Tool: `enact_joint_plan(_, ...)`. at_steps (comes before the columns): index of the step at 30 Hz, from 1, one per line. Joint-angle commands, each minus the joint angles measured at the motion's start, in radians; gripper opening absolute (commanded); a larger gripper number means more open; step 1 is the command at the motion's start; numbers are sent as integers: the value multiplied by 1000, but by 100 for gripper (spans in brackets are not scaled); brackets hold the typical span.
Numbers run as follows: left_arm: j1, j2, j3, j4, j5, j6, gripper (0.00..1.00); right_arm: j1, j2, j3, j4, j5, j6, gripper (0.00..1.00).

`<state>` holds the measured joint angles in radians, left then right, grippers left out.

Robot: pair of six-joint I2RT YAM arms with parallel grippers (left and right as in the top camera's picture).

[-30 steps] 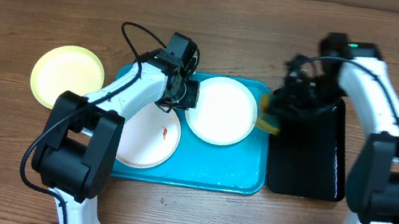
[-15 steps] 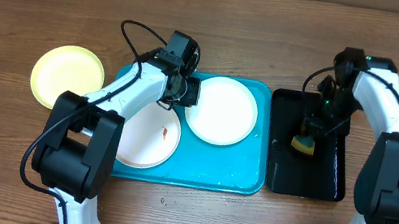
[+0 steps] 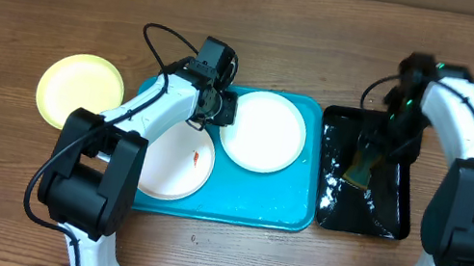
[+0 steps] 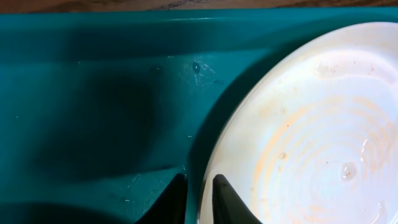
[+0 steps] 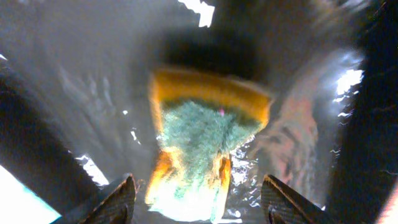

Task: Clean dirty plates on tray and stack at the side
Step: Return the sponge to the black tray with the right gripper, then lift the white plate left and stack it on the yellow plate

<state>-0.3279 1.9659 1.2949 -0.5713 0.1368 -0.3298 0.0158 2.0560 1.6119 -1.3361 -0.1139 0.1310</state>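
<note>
The turquoise tray (image 3: 287, 210) holds two white plates. One white plate (image 3: 175, 163) at the lower left has an orange smear. The other white plate (image 3: 264, 133) (image 4: 311, 137) lies at the upper right. My left gripper (image 3: 223, 109) (image 4: 198, 180) is slightly open around its left rim, one finger over the plate and one over the tray (image 4: 93, 93). A yellow-green plate (image 3: 80, 92) lies on the table left of the tray. My right gripper (image 3: 383, 139) (image 5: 198, 182) stands open above a wet yellow-green sponge (image 3: 363, 167) (image 5: 205, 137), and its fingers do not touch the sponge.
The sponge lies in a glossy black tray (image 3: 391, 211) (image 5: 74, 74) right of the turquoise tray, with water splashed in it. A cable loops above the left arm. Bare wooden table surrounds both trays.
My right gripper carried the sponge from the turquoise tray's edge over the black tray, then opened and let it go. The left arm and the plates have not moved.
</note>
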Motion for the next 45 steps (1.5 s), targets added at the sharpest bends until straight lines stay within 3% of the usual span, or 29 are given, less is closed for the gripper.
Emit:
enact_joint_plan(1, -8, 9, -4, 0, -14, 0, 8, -37, -37, 121, -38, -19, 4, 79)
enact_joint_plan(2, -8, 9, -4, 1, -14, 0, 8, -43, -37, 134, -47, -19, 4, 86)
enact_joint_plan(3, -8, 9, -4, 1, -14, 0, 9, -46, -37, 137, -50, -19, 4, 100)
enact_joint_plan(5, -8, 9, -4, 1, -14, 0, 24, -51, -37, 137, -54, -19, 4, 100)
enact_joint_plan(8, -8, 9, -4, -1, -14, 0, 27, -51, -37, 135, -64, -18, 4, 100)
enact_joint_plan(16, -18, 9, -43, 24, -50, 0, 23, -51, -37, 135, -36, -18, 4, 100)
enact_joint_plan(20, -21, 9, -48, 37, -50, 0, 5, -51, -37, 135, 28, -18, 4, 100)
enact_joint_plan(25, -13, -1, 29, -27, -18, 0, 4, -51, -37, 135, 112, -18, 4, 100)
enact_joint_plan(29, 12, -39, 161, -168, -16, 1, 4, -51, -37, 135, 177, -18, 4, 100)
enact_joint_plan(35, 142, -120, 330, -388, -32, -11, 4, -51, -37, 135, 238, -18, 4, 100)
enact_joint_plan(45, 503, -174, 302, -598, -246, -116, 4, -51, -37, 135, 258, -18, 4, 100)
